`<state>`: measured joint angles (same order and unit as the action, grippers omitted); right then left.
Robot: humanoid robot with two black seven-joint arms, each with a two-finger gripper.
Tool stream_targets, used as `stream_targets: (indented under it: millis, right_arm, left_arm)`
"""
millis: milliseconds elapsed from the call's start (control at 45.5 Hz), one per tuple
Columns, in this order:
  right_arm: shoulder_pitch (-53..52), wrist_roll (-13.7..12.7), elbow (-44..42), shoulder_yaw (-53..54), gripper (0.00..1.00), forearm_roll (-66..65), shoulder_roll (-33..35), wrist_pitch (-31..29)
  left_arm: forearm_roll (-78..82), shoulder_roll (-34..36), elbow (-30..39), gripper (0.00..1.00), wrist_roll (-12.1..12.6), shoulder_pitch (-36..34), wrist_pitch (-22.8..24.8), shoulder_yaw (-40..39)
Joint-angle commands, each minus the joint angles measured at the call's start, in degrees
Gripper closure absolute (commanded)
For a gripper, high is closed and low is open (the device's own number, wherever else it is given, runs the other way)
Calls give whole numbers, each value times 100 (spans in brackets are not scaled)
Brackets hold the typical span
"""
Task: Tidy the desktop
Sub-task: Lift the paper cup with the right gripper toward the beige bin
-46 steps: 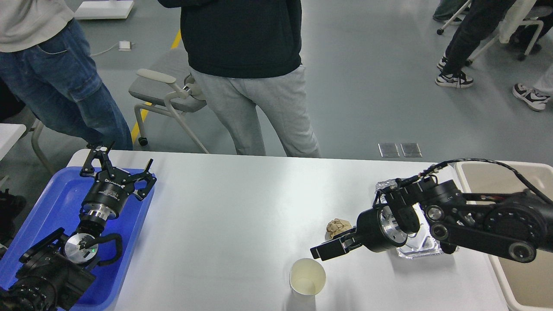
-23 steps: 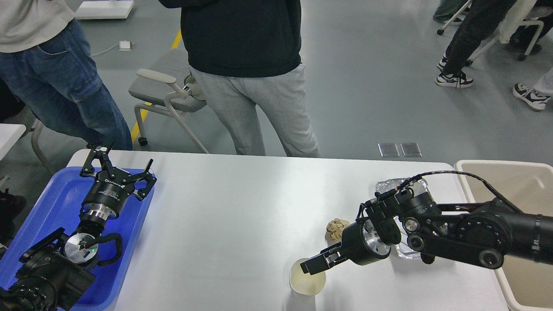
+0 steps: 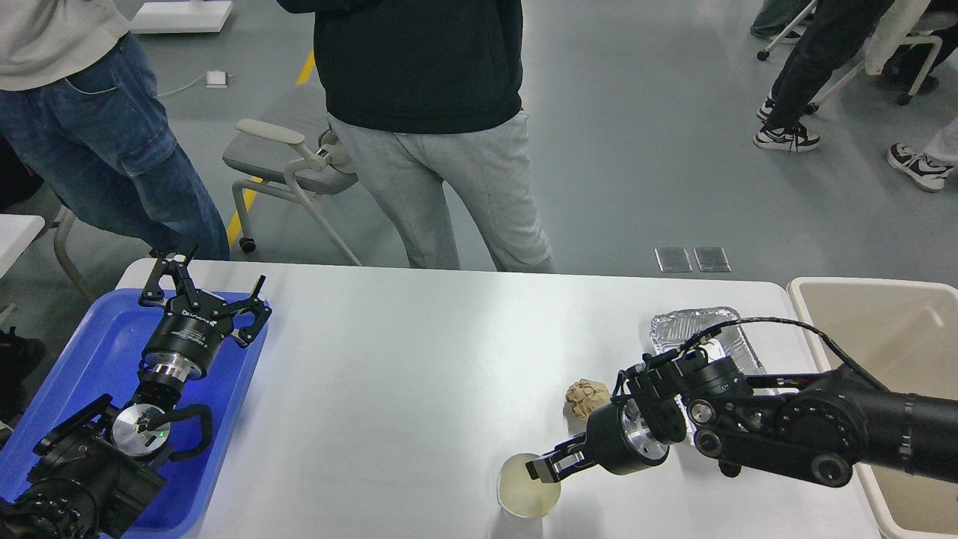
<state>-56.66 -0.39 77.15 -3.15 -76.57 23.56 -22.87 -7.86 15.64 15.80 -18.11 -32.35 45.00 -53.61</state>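
Observation:
The white desktop [image 3: 389,389] fills the lower half of the head view. On it stand a paper cup [image 3: 524,498] at the front, a crumpled brown paper ball [image 3: 586,397] and an empty foil tray [image 3: 700,333]. My right gripper [image 3: 540,469] reaches in from the right, and its narrow-set fingertips sit at the right side of the cup's rim. I cannot see whether they clamp the rim. My left gripper [image 3: 211,281] is open and empty above the blue tray [image 3: 82,359] at the left.
A beige bin [image 3: 898,329] stands off the desktop's right end, behind my right arm. Two people stand close to the far edge of the table, with a chair [image 3: 288,161] between them. More people and chairs are at the back right.
My right gripper has moved down and left from beside the paper ball to the cup's rim, uncovering the foil tray. The cup has shifted slightly. My left arm has not moved.

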Motion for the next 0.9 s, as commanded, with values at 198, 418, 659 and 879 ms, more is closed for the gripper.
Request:
stream_targets:
  millis: [198, 418, 659, 879]
  right_arm:
    - [33, 4, -25, -63, 100, -280, 122, 10]
    - [-160, -66, 107, -1, 100, -148, 377, -95]
    - [-1618, -514, 801, -10, 100, 1064, 1317, -657]
    - [-3051, -523, 1382, 25, 100, 1934, 2442, -1413]
  left_arm:
    - [-5, 0, -7, 0, 0, 0, 0, 0]
    - [-5, 0, 2, 0, 0, 0, 0, 0]
    - [-5, 0, 2, 0, 0, 0, 0, 0]
    - [-5, 0, 2, 0, 0, 0, 0, 0]
